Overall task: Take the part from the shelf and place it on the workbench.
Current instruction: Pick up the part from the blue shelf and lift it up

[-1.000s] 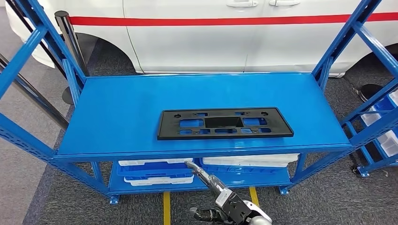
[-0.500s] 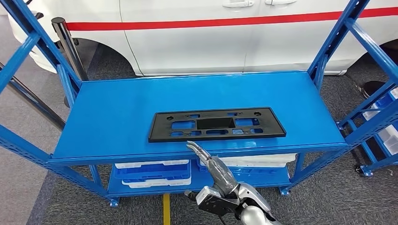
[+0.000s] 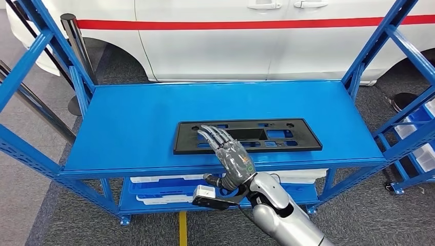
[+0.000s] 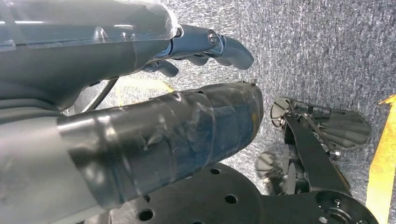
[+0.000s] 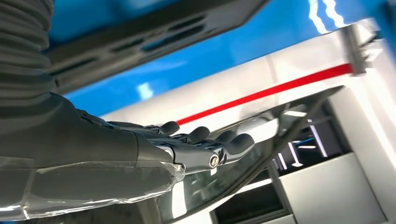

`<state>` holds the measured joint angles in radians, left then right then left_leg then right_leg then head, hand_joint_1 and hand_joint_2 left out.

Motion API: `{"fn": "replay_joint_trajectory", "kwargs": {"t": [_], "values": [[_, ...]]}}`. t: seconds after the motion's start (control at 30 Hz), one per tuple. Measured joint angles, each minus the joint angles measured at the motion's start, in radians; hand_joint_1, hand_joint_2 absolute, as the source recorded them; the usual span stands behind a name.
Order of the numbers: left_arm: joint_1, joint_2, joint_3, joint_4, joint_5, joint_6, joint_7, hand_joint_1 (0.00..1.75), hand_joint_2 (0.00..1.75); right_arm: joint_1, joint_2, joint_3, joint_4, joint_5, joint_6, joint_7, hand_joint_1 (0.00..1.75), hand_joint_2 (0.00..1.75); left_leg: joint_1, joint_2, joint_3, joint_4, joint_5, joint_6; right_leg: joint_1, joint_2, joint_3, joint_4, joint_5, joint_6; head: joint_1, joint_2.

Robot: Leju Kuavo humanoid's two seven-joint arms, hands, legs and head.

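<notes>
Reach step: right hand (image 3: 232, 154) over the black part (image 3: 287, 139) on the shelf (image 3: 128, 128), fingers straight and spread, holding nothing; next, close on the near edge.

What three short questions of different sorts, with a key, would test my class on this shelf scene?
1. True or false: the black part lies flat on the top deck of the blue shelf.
2. Which hand reaches out over the part? A) left hand B) right hand C) both
3. Fill the gap: behind the shelf stands a white car with a ____ stripe.

Key
1. True.
2. B; its fingers are stretched out over the near left part of the black part, holding nothing. The left hand hangs over the grey floor.
3. Red.
</notes>
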<state>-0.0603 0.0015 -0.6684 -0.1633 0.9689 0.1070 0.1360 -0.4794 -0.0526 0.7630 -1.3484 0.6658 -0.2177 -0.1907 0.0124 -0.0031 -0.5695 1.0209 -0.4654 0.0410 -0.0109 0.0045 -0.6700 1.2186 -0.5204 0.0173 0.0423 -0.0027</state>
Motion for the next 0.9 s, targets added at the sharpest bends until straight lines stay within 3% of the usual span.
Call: {"fn": "replay_joint_trajectory", "kwargs": {"t": [0.07,0.1,0.17,0.23,0.3,0.37,0.4,0.43,0.47,0.57,0.63,0.77,0.83,0.9], "values": [[-0.001,0.0,-0.005,0.0,0.0,-0.001,0.001,0.0,0.0,-0.041,0.002,0.001,0.043,0.025,0.001,0.02,0.0,1.75,-0.002,-0.001,0.001,0.001,-0.001,-0.004,0.004,0.0,0.061,-0.131,0.051,-0.009,0.0,0.0],[-0.002,0.0,-0.007,0.0,0.0,-0.002,0.001,0.0,0.0,-0.059,0.003,0.002,0.067,0.039,0.002,0.03,0.0,1.75,-0.003,-0.001,-0.001,0.001,-0.001,-0.008,0.007,0.0,0.077,-0.168,0.06,-0.012,0.0,0.0],[-0.002,0.001,-0.01,0.0,-0.001,-0.002,0.002,0.0,0.0,-0.089,0.004,0.004,0.11,0.064,0.007,0.046,0.0,1.75,-0.004,-0.002,-0.005,-0.001,0.002,-0.019,0.012,0.001,0.08,-0.187,0.058,-0.018,0.0,0.0],[-0.002,0.001,-0.016,0.0,-0.001,-0.002,0.002,0.0,0.0,-0.113,0.004,0.006,0.158,0.079,0.013,0.056,0.0,1.75,-0.002,-0.001,-0.01,0.006,-0.006,-0.03,0.007,0.0,0.083,-0.196,0.064,-0.028,0.0,0.0],[-0.003,0.002,-0.022,0.0,0.0,-0.001,0.002,0.0,0.0,-0.137,0.007,0.008,0.2,0.086,0.024,0.062,0.0,1.75,-0.001,-0.001,-0.04,0.073,-0.047,-0.037,0.002,-0.003,0.088,-0.206,0.07,-0.039,-0.001,0.0],[-0.002,0.002,-0.025,0.0,0.002,0.002,0.002,0.0,0.0,-0.159,0.012,0.009,0.244,0.088,0.046,0.071,0.0,1.75,0.0,-0.001,-0.103,0.202,-0.105,-0.042,0.005,-0.005,0.088,-0.206,0.07,-0.043,-0.001,0.0],[-0.002,0.002,-0.026,0.0,0.003,0.004,0.002,0.0,0.0,-0.167,0.014,0.009,0.267,0.088,0.057,0.075,0.0,1.75,0.0,-0.001,-0.13,0.255,-0.12,-0.044,0.006,-0.006,0.088,-0.205,0.069,-0.044,-0.001,0.0],[-0.001,0.002,-0.028,0.0,0.004,0.005,0.001,0.0,0.0,-0.174,0.015,0.009,0.288,0.088,0.064,0.079,0.0,1.75,0.0,0.0,-0.143,0.276,-0.115,-0.045,0.006,-0.006,0.088,-0.204,0.068,-0.045,-0.001,0.0],[-0.001,0.002,-0.028,0.0,0.004,0.006,0.001,0.0,0.0,-0.18,0.016,0.009,0.305,0.088,0.068,0.08,0.0,1.75,0.001,0.0,-0.137,0.257,-0.093,-0.046,0.006,-0.006,0.088,-0.201,0.067,-0.044,-0.001,0.0],[-0.001,0.004,-0.03,0.0,0.004,0.007,0.001,0.0,0.0,-0.199,0.02,0.009,0.334,0.088,0.07,0.081,0.0,1.75,0.002,-0.001,-0.053,0.073,-0.001,-0.043,0.006,-0.003,0.087,-0.187,0.057,-0.037,-0.001,0.0],[-0.002,0.005,-0.03,0.0,0.005,0.007,0.001,0.0,0.0,-0.207,0.022,0.009,0.347,0.088,0.07,0.082,0.0,1.75,0.0,-0.003,-0.027,0.016,0.01,-0.035,0.01,-0.001,0.083,-0.181,0.054,-0.027,-0.001,0.0],[-0.003,0.005,-0.031,0.0,0.006,0.007,0.001,0.0,0.0,-0.215,0.024,0.009,0.364,0.088,0.07,0.082,0.0,1.75,0.0,-0.004,-0.025,0.006,0.015,-0.013,0.008,-0.001,0.073,-0.164,0.04,-0.007,0.0,0.0],[-0.002,0.005,-0.031,0.0,0.006,0.007,0.001,0.0,0.0,-0.219,0.024,0.009,0.371,0.088,0.07,0.082,0.0,1.75,0.001,-0.002,-0.025,0.002,0.018,-0.003,0.005,-0.002,0.03,-0.072,-0.013,0.002,0.0,0.0],[-0.003,0.006,-0.031,0.0,0.006,0.007,0.001,0.0,0.0,-0.22,0.024,0.009,0.38,0.088,0.071,0.082,0.0,1.75,0.0,-0.001,-0.025,0.002,0.018,0.001,0.003,-0.002,-0.034,0.06,-0.067,0.008,0.0,0.0]]}}
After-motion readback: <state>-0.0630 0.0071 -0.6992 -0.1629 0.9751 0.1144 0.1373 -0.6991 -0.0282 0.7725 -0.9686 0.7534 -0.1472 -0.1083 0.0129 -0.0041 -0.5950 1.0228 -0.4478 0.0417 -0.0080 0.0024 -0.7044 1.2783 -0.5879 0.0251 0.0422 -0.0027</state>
